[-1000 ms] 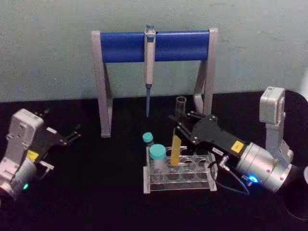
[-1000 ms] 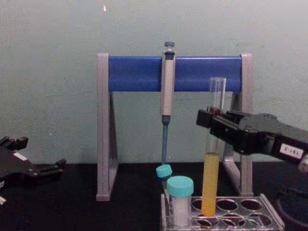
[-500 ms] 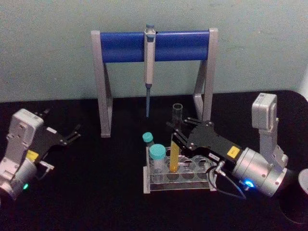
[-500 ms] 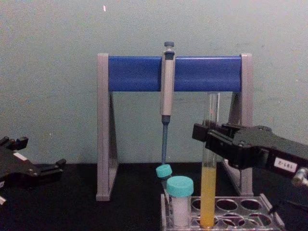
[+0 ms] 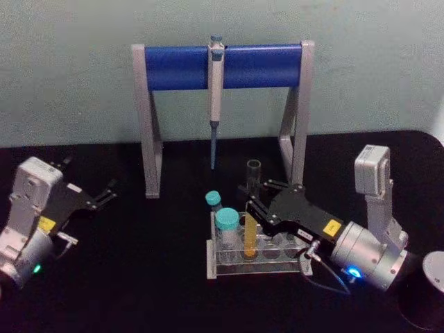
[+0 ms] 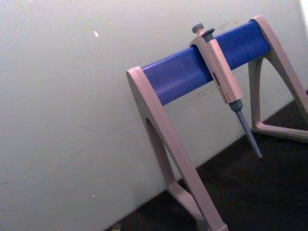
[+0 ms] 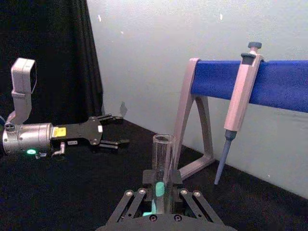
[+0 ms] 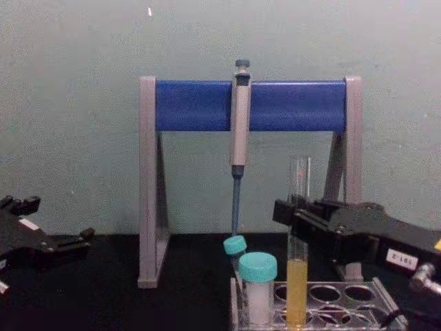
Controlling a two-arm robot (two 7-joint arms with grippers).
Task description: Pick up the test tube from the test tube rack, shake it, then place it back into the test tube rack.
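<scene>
Far left of the head view, the left gripper sits parked on the black table, its fingers apart and holding nothing, well away from the action.

Moving toward the centre, the grey-and-blue pipette stand fills the upper middle, a pipette hanging from its bar. Below it, in the lower middle, stands the test tube rack, a clear low frame with two teal-capped vials at its left end.

Just right of those vials is the test tube, upright, its long axis vertical, open mouth up, rounded end down inside a rack hole. In the chest view the test tube shows yellow liquid in its lower part, clear glass above.

Right again, the right gripper comes in from the lower right with its fingers closed on the tube at about mid-height, above the liquid line. From the right wrist view the tube rises straight up between them.

How will it handle? Thin glass, I judge: light, stiff, smooth enough to slip, and brittle under a hard squeeze. It's uncapped too, so any tilt risks a spill. Mid-height on the clear glass looks the sensible hold, pressure only moderate. It seems to be still on its way down into the rack, so lowering it fully and then letting go looks like what's left.
</scene>
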